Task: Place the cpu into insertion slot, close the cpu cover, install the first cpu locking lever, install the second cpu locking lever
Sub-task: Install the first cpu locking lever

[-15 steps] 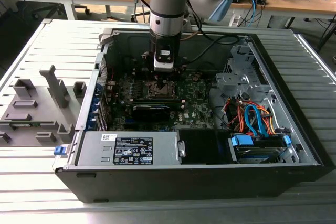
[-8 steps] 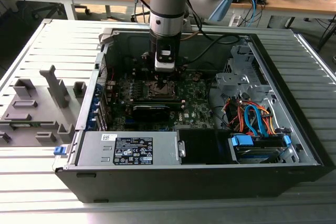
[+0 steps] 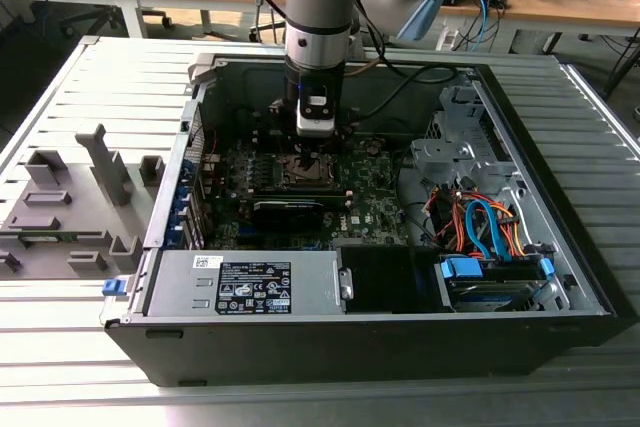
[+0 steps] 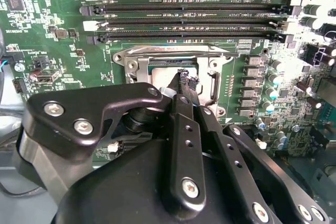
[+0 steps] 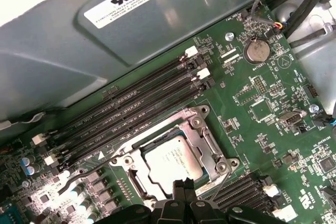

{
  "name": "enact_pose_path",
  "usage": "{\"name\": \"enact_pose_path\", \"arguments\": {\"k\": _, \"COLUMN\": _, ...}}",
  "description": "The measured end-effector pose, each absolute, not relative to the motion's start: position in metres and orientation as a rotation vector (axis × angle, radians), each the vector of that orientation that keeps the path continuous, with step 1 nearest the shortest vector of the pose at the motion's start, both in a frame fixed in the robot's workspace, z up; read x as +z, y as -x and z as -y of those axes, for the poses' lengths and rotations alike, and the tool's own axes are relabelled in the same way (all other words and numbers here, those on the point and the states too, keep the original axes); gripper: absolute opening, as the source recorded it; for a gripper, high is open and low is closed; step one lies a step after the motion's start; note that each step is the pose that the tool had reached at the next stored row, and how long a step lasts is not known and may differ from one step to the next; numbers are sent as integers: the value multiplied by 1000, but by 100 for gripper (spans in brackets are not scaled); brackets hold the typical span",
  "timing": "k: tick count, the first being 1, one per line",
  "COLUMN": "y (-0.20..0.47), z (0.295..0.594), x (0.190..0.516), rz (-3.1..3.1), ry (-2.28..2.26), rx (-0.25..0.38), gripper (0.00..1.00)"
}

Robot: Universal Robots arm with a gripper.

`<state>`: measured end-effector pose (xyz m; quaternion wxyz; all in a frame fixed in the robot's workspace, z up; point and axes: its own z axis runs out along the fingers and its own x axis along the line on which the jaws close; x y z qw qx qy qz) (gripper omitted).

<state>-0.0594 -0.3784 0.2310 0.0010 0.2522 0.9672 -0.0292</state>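
The cpu (image 5: 173,162) lies flat in the insertion slot (image 5: 137,184) on the green board, its silver top showing. The cpu cover (image 5: 203,136) lies down around it as a metal frame. A thin locking lever (image 5: 86,176) runs out from one corner of the socket, and another wire lever (image 5: 224,178) bends along the opposite side. My gripper (image 5: 184,184) hovers at the socket's edge beside the cpu, its black fingertips pressed together with nothing between them. In the second wrist view the gripper (image 4: 185,77) points at the cover (image 4: 137,56). In the exterior view the gripper (image 3: 312,139) hangs straight above the socket (image 3: 305,169).
Long black memory slots (image 5: 131,109) run beside the socket. The case wall (image 5: 79,51) rises close behind them. A black card (image 3: 288,209) and the power supply (image 3: 245,282) lie nearer the case front. Coloured cables (image 3: 485,227) fill the exterior view's right. Grey fixtures (image 3: 70,197) stand outside.
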Motion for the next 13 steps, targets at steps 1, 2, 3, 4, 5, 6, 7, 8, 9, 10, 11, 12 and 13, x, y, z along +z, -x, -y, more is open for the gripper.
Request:
{"name": "enact_pose_path", "arguments": {"k": 1, "y": 59, "z": 378, "x": 231, "rz": -3039, "ry": -782, "rx": -92, "gripper": 11}}
{"name": "enact_pose_path", "arguments": {"k": 2, "y": 59, "z": 378, "x": 231, "rz": -3041, "ry": -772, "rx": -91, "gripper": 11}}
{"name": "enact_pose_path", "arguments": {"k": 3, "y": 59, "z": 378, "x": 231, "rz": -3043, "ry": -766, "rx": -91, "gripper": 11}}
{"name": "enact_pose_path", "arguments": {"k": 4, "y": 59, "z": 378, "x": 231, "rz": -3044, "ry": -761, "rx": -91, "gripper": 11}}
{"name": "enact_pose_path", "arguments": {"k": 5, "y": 59, "z": 378, "x": 231, "rz": -3045, "ry": -756, "rx": -92, "gripper": 11}}
{"name": "enact_pose_path", "arguments": {"k": 6, "y": 59, "z": 378, "x": 231, "rz": -3046, "ry": -751, "rx": -92, "gripper": 11}}
{"name": "enact_pose_path", "arguments": {"k": 7, "y": 59, "z": 378, "x": 231, "rz": -3049, "ry": -739, "rx": -91, "gripper": 11}}
{"name": "enact_pose_path", "arguments": {"k": 8, "y": 59, "z": 378, "x": 231, "rz": -3051, "ry": -730, "rx": -92, "gripper": 11}}
{"name": "enact_pose_path", "arguments": {"k": 9, "y": 59, "z": 378, "x": 231, "rz": -3053, "ry": -722, "rx": -91, "gripper": 11}}
{"name": "enact_pose_path", "arguments": {"k": 10, "y": 59, "z": 378, "x": 231, "rz": -3054, "ry": -715, "rx": -91, "gripper": 11}}
{"name": "enact_pose_path", "arguments": {"k": 11, "y": 59, "z": 378, "x": 231, "rz": -3056, "ry": -709, "rx": -91, "gripper": 11}}
{"name": "enact_pose_path", "arguments": {"k": 12, "y": 59, "z": 378, "x": 231, "rz": -3057, "ry": -704, "rx": -91, "gripper": 11}}
{"name": "enact_pose_path", "arguments": {"k": 13, "y": 59, "z": 378, "x": 231, "rz": -3058, "ry": -698, "rx": -91, "gripper": 11}}
